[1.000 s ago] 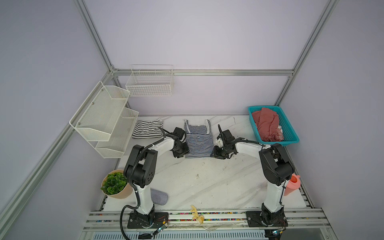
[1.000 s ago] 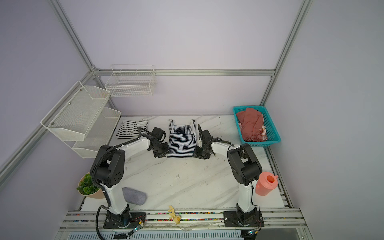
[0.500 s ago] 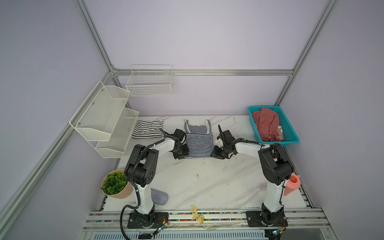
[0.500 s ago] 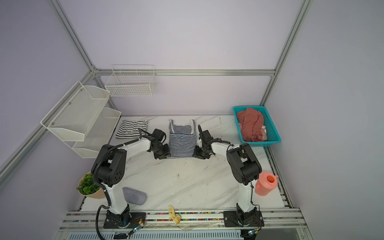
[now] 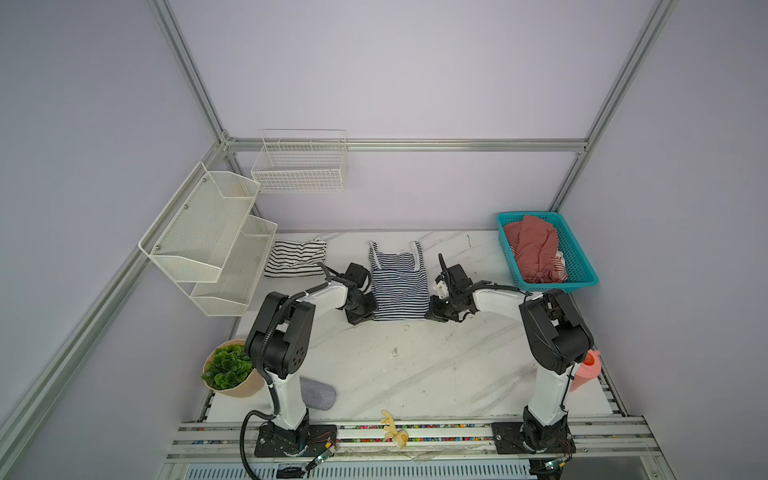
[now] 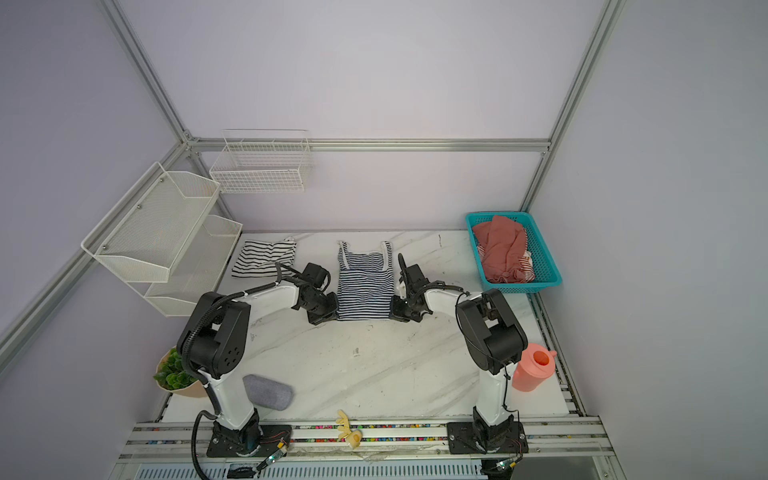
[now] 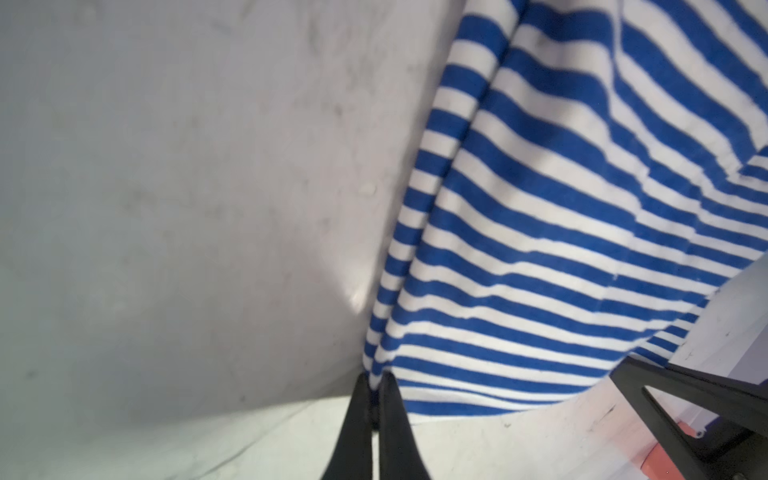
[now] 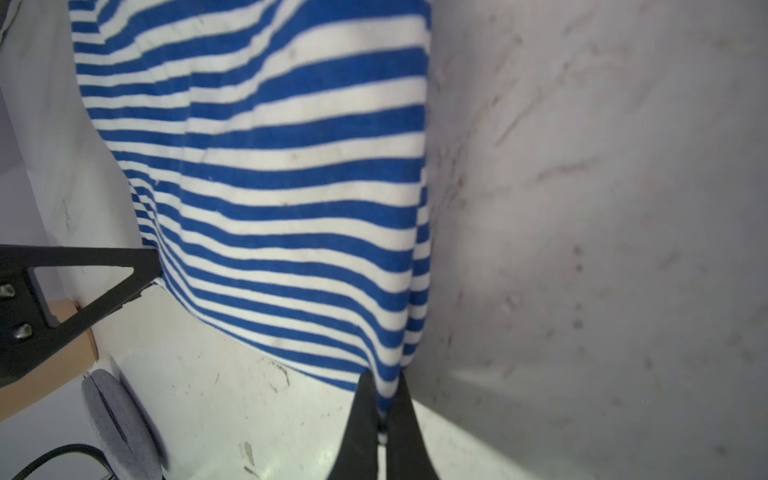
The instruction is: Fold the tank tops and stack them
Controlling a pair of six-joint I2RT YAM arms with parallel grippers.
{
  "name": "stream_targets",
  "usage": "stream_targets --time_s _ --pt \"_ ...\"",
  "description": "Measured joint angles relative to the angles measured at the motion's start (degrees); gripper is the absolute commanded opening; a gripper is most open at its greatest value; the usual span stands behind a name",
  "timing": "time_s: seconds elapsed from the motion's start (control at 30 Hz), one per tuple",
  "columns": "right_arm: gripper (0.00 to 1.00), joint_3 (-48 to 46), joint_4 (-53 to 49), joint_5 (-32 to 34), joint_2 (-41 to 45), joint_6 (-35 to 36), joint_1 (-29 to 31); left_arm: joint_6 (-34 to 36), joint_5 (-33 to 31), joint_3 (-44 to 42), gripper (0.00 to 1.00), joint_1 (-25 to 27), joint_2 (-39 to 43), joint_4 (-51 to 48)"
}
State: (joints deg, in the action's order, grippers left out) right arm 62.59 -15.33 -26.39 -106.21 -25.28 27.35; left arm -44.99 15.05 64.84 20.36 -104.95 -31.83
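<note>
The navy-and-white striped tank top (image 5: 399, 286) (image 6: 365, 286) lies flat in the middle of the table, straps toward the back wall. My left gripper (image 5: 365, 316) (image 7: 376, 388) is shut on its near left hem corner, and the cloth (image 7: 540, 232) bunches into a ridge between the fingertips. My right gripper (image 5: 432, 313) (image 8: 382, 390) is shut on the near right hem corner, with the striped cloth (image 8: 291, 187) pinched between its fingers. The white tank top with black stripes (image 5: 296, 258) (image 6: 264, 258) lies folded at the back left.
A teal basket (image 5: 579, 259) at the back right holds reddish cloth (image 5: 534, 249). White mesh shelves (image 5: 208, 241) overhang the left edge. A potted plant (image 5: 228, 368), a grey pouch (image 5: 318, 392) and a coral pitcher (image 5: 586, 370) sit near the arm bases.
Both grippers have closed onto the near hem corners of the navy-striped top. The arms have hardly shifted.
</note>
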Motion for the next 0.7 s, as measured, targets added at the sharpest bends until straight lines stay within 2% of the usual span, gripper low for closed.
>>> stream_targets --time_s 0.17,0.43,0.6,0.7 --pt "0.0 -7.2 0.3 0.2 10.3 -1.7 2.8 -2.4 -0.2 -7.3 0.0 2.8 9.1 -0.9" --pt "0.0 -19.0 0.9 1.9 28.0 -10.3 11.0 -10.4 -2.1 -15.6 0.0 11.1 27.4 -3.0" --pt "0.0 -20.4 0.0 3.3 38.7 -15.0 12.2 -15.3 -4.3 -16.0 0.0 14.2 36.7 -5.1" --pt "0.0 -19.9 -0.6 4.2 41.8 -16.5 12.2 -16.4 -5.3 -15.9 0.0 14.7 38.8 -6.4"
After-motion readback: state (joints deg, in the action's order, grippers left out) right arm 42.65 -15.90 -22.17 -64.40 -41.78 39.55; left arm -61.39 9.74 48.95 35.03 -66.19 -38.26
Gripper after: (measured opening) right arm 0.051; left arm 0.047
